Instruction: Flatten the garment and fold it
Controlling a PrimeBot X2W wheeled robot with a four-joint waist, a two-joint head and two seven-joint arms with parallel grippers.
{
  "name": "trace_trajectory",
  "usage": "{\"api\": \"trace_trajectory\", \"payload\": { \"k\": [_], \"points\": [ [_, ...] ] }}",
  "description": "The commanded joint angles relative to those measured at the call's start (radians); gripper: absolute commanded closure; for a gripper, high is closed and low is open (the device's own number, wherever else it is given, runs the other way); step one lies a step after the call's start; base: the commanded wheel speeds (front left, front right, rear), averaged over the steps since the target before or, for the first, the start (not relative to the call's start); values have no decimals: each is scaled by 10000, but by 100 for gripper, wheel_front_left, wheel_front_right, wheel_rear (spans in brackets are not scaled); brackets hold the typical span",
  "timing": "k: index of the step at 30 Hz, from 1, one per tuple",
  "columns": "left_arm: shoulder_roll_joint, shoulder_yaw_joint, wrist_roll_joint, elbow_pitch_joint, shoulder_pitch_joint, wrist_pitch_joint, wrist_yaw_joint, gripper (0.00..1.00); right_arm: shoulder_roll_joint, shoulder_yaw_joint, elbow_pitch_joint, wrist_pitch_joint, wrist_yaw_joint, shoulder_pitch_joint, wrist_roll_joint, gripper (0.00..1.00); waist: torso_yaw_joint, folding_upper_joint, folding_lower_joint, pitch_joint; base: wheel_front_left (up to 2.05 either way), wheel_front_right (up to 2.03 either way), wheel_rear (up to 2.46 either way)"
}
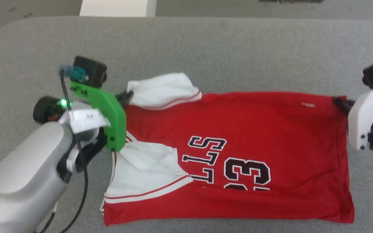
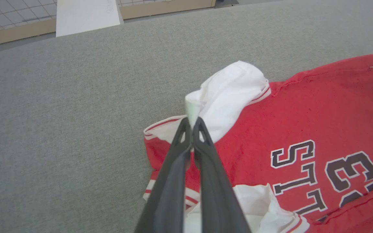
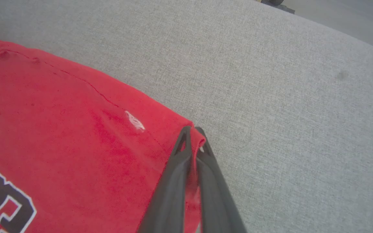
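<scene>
The garment (image 1: pixel 254 129), a red jersey T-shirt with white sleeves and black "23" lettering, lies spread sideways on the grey table (image 1: pixel 206 48). My left gripper (image 1: pixel 129 95) is shut on the edge of the far white sleeve (image 1: pixel 165 89); in the left wrist view the fingertips (image 2: pixel 192 124) pinch a bit of white cloth (image 2: pixel 225 94). At the shirt's far right corner my right gripper (image 1: pixel 338 101) is shut on the red hem. The right wrist view shows that gripper (image 3: pixel 193 131) with red fabric (image 3: pixel 76 129) caught between its fingers. The near sleeve (image 1: pixel 144 171) lies folded on the body.
The grey padded table extends well beyond the shirt at the back and both sides. A white board (image 1: pixel 118 8) stands past the table's far edge, with a framed grid panel (image 2: pixel 8 14) behind it. The left arm's cable (image 1: pixel 84 191) hangs near the shirt's collar end.
</scene>
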Motion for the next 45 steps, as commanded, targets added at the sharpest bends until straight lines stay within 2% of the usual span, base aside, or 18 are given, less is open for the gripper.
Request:
{"api": "trace_trajectory", "payload": {
  "k": [1, 8, 13, 21, 26, 36, 37, 38, 39, 45],
  "points": [
    [196, 24, -148, -144, 337, -76, 112, 100, -33, -108, -162, -82, -13, 367, 120, 100, 139, -1, 0, -632, 0, 0, 0],
    [856, -66, -507, -1096, 1632, 31, 527, 100, -203, -898, -991, 161, -13, 2227, 439, 100, 358, -1, 0, -1376, 0, 0, 0],
    [1391, -196, -826, -1666, 2517, 269, 759, 100, -310, -1214, -1815, 759, -13, 3570, 612, 100, 445, -1, 0, -1673, 0, 0, 0],
    [2040, -642, -1046, -1970, 3354, 824, 748, 100, -757, -1173, -2698, 1321, -13, 4790, 534, 100, 457, -1, 0, -1708, 0, 0, 0],
    [2143, -958, -952, -1768, 3440, 1131, 584, 100, -878, -942, -2873, 1390, -13, 5002, 381, 100, 445, -1, 0, -1532, 0, 0, 0],
    [1707, -1353, -711, -1170, 3251, 1296, 334, 100, -1081, -256, -2705, 1329, -13, 4865, 191, 100, 448, -1, 0, -1129, 0, 0, 0],
    [1654, -1384, -697, -1104, 3229, 1303, 302, 100, -1072, -218, -2666, 1302, -13, 4822, 199, 75, 448, -1, 0, -1103, 0, 0, 0],
    [1609, -1401, -678, -1052, 3210, 1287, 285, 63, -1028, -232, -2618, 1268, -13, 4784, 230, 0, 448, -1, 0, -1084, 0, 0, 0],
    [1555, -1428, -623, -983, 3185, 1236, 248, 0, -966, -241, -2554, 1266, -13, 4742, 283, 0, 452, -1, 0, -1069, 0, 0, 0],
    [1217, -1384, -615, -764, 3172, 845, 147, 0, -692, -411, -2491, 1289, -13, 4538, 672, 0, 422, -1, 0, -1351, 0, 0, 0]
  ]
}}
